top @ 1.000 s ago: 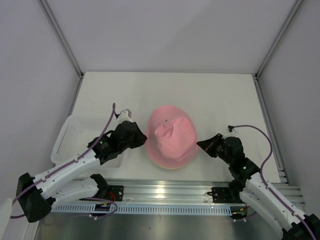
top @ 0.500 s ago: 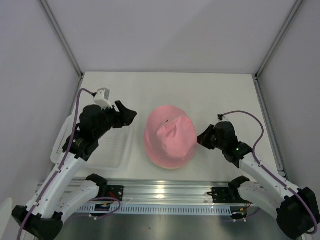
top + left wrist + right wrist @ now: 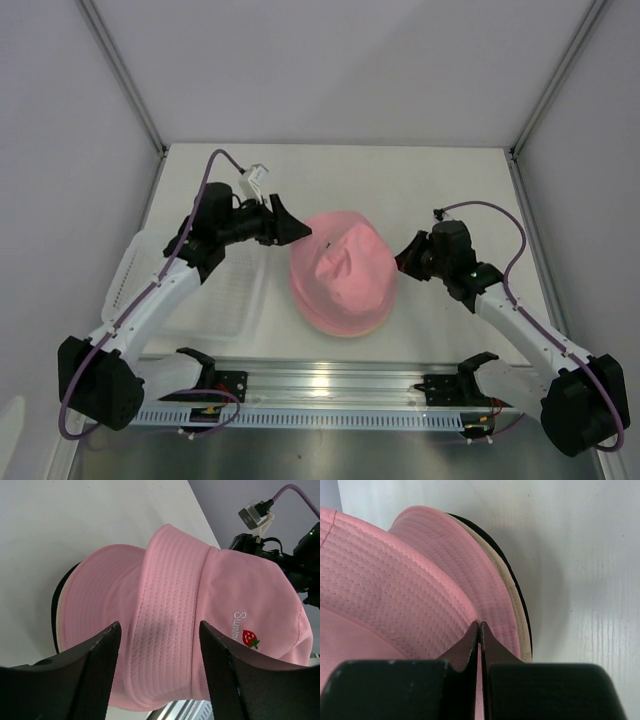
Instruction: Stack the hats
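Observation:
The hats lie stacked in the middle of the table. A pink hat (image 3: 340, 278) with a small strawberry embroidery (image 3: 249, 638) is on top. Beige (image 3: 516, 611) and black (image 3: 516, 578) brims show under it at the edge. My left gripper (image 3: 291, 228) is open at the stack's far-left side. In the left wrist view its fingers (image 3: 95, 670) straddle the pink brim (image 3: 170, 630) without touching it. My right gripper (image 3: 405, 259) is at the stack's right edge. It is shut on the top pink brim (image 3: 445, 580), pinching its rim (image 3: 480, 625).
A white plastic basket (image 3: 150, 290) sits at the left under the left arm. A metal rail (image 3: 330, 385) runs along the near edge. Side walls stand close on both sides.
My left arm has lifted from beside the basket and swung to the stack's far-left side, gripper open. My right gripper has moved slightly farther along the stack's right edge.

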Controlling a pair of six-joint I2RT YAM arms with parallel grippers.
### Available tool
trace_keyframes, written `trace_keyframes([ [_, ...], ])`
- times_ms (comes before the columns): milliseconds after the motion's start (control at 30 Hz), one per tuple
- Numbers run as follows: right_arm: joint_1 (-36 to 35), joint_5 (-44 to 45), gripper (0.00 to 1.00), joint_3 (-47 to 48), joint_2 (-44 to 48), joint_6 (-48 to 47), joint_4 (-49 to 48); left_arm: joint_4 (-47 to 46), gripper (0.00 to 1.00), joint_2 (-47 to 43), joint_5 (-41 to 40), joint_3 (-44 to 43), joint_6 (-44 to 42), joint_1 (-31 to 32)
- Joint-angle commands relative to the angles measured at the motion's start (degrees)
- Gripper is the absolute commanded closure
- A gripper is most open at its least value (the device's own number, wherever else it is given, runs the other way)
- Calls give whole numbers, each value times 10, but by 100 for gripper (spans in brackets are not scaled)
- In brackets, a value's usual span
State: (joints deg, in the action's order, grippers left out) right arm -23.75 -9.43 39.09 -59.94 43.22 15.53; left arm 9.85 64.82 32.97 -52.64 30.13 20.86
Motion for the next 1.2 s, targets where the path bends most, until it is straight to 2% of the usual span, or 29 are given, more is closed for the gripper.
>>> trace_keyframes([
  [0, 3, -16, 100, 23, -3, -5, -9, -54, 35, 7, 60, -12, 12, 4],
  [133, 4, -16, 100, 24, -3, -4, -11, -48, 42, 24, 40, -7, 16, 23],
  [267, 4, -16, 100, 23, -1, -2, -12, -39, 71, 29, -4, -4, 28, 33],
  [367, 4, -14, 100, 22, 3, -2, -10, -25, 82, 33, -42, -3, 34, 33],
  [433, 4, -13, 100, 20, 4, -2, -9, -11, 82, 36, -58, -4, 35, 34],
  [500, 4, -12, 100, 18, 7, -2, -8, -3, 68, 38, -63, -4, 32, 34],
  [533, 4, -11, 100, 18, 10, -2, -9, -2, 51, 37, -60, 3, 30, 33],
  [600, 4, -10, 100, 14, 11, -2, -9, -9, 33, 33, -52, 10, 24, 33],
  [633, 4, -11, 100, 13, 11, -2, -11, -20, 28, 32, -40, 14, 23, 33],
  [700, 4, -15, 100, 10, 11, 0, -14, -44, 26, 30, -13, 20, 20, 33],
  [800, 5, -19, 100, 4, 13, 6, -24, -65, 42, 29, 19, 21, 26, 33],
  [833, 5, -19, 100, 2, 14, 9, -29, -65, 55, 29, 19, 18, 28, 34],
  [900, 5, -16, 100, 1, 14, 10, -29, -52, 71, 30, 11, 14, 27, 34],
  [933, 5, -16, 100, 3, 15, 11, -25, -44, 86, 30, 2, 11, 29, 34],
  [1000, 5, -13, 100, 10, 12, 10, -18, -11, 99, 27, -32, -5, 34, 33],
  [1067, 6, -9, 100, 20, 10, 11, 4, 10, 99, 17, -56, -15, 45, 33],
  [1167, 6, -8, 100, 36, 4, 12, 24, 73, 99, 3, -141, -38, 101, 33],
])
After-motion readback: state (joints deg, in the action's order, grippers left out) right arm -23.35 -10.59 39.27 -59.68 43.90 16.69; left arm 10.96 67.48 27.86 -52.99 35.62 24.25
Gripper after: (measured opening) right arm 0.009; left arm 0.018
